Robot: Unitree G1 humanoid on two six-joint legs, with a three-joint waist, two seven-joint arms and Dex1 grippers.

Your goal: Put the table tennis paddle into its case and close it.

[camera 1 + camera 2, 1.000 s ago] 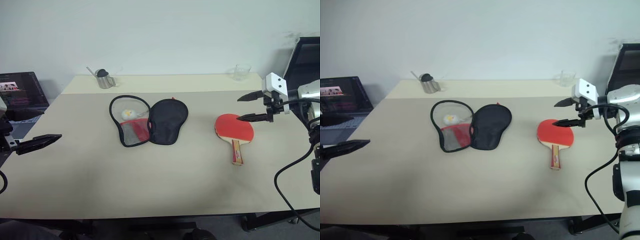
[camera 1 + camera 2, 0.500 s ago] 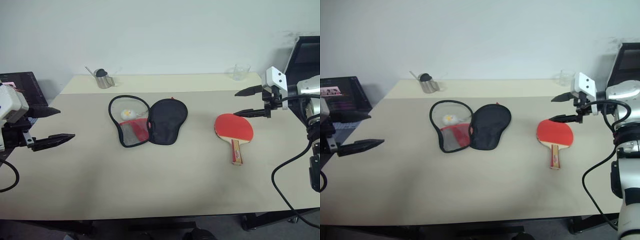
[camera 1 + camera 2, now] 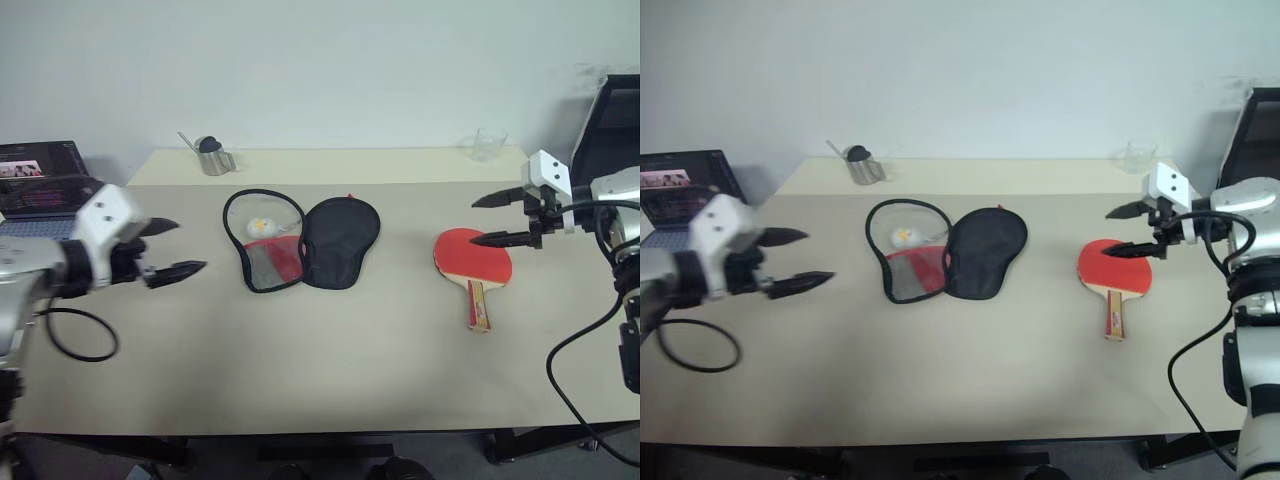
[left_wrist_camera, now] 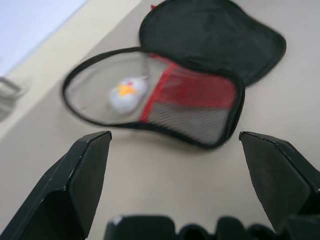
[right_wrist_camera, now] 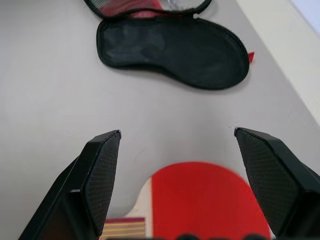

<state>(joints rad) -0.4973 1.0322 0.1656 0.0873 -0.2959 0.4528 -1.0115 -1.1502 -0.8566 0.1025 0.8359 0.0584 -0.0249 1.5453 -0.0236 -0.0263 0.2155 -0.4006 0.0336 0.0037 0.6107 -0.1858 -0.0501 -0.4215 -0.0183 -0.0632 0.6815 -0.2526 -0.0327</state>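
My left gripper [image 3: 172, 248] hangs spread wide and empty above the counter [image 3: 300, 350], pointing toward the case [image 3: 303, 240], still apart from it. The case lies unzipped and spread flat near the counter's middle: a black half on the right, a mesh half with a red pocket on the left, a small white ball keychain [image 3: 259, 226] inside the mesh half. My right gripper [image 3: 488, 219] hovers open, holding nothing, just above the table tennis paddle [image 3: 473, 262], which lies red face up, handle toward me.
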